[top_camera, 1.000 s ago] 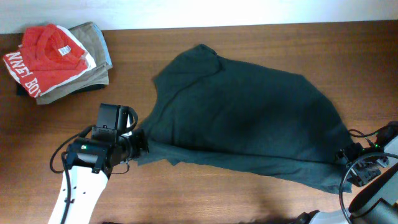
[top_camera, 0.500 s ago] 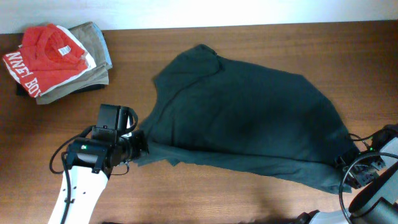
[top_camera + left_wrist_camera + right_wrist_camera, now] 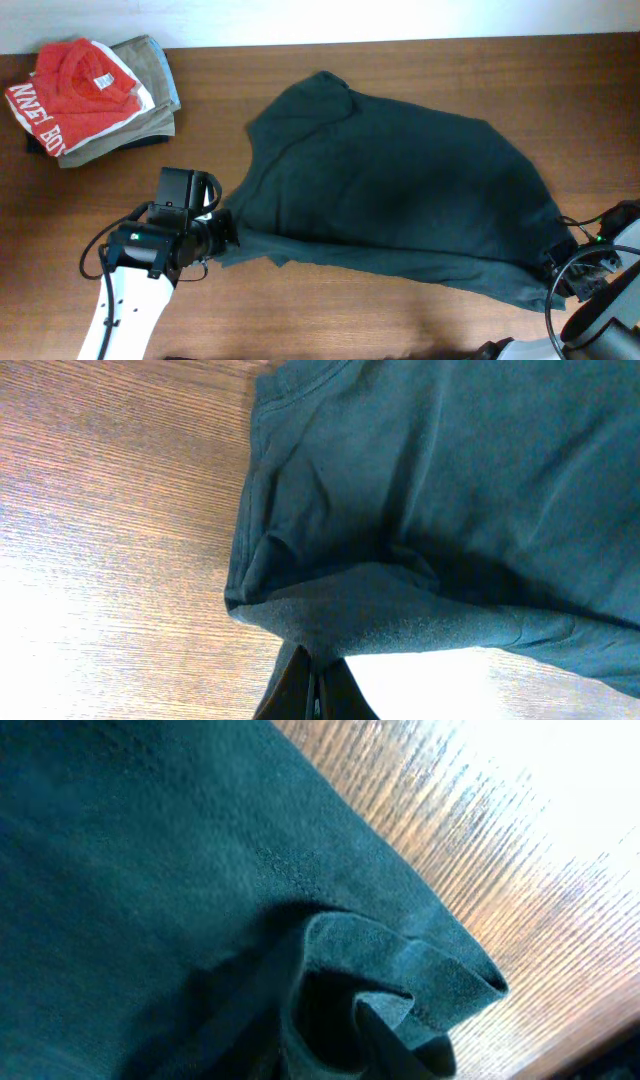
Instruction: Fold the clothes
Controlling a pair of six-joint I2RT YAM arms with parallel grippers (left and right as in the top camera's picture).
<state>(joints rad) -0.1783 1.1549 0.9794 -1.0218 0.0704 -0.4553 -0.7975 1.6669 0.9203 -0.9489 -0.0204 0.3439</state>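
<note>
Shows a T-shirt (image 3: pixel 400 190) in very dark green-black, plain over its whole upward face, looking more teal through the right wrist camera. Shows a table (image 3: pixel 330 320) of reddish-brown wood with fine straight grain. Shows a red shirt (image 3: pixel 70 95) with white block lettering and a pale label, and a khaki-olive garment (image 3: pixel 150 75). Shows the left arm (image 3: pixel 120 300) white below, black at its head.
</note>
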